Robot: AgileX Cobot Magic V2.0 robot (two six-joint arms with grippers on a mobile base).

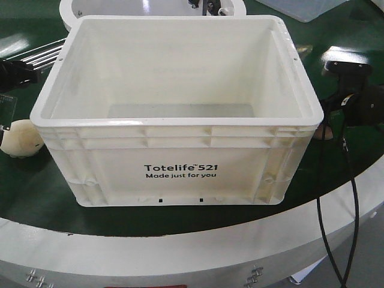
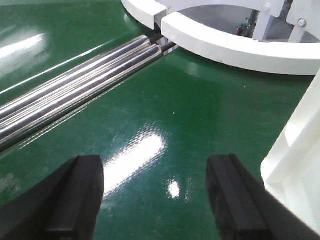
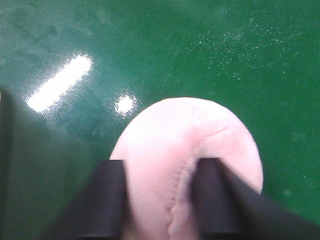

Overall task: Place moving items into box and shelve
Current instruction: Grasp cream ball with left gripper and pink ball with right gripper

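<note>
The pink ball [image 3: 187, 130] is held in the right gripper [image 3: 159, 167]. The black fingers [image 3: 107, 200] are drawn in against it, and the soft body bulges past them on the right. The ball is seen low over the green table [image 1: 36, 204], outside the right wall of the crate [image 1: 174, 122]. The crate's open top therefore lies to the left of this gripper and above it. The ball is round, so no long axis has to be matched, and only the rim has to be cleared. The crate's long side is set across the front view, and nothing is seen inside it.

The left gripper [image 2: 155, 172] is held wide apart over bare table with nothing between its fingers, and the crate's left wall is just beside it. The cream ball [image 1: 21, 138] rests on the table left of the crate, near its front corner. It is judged to be much nearer the left arm than the right.
</note>
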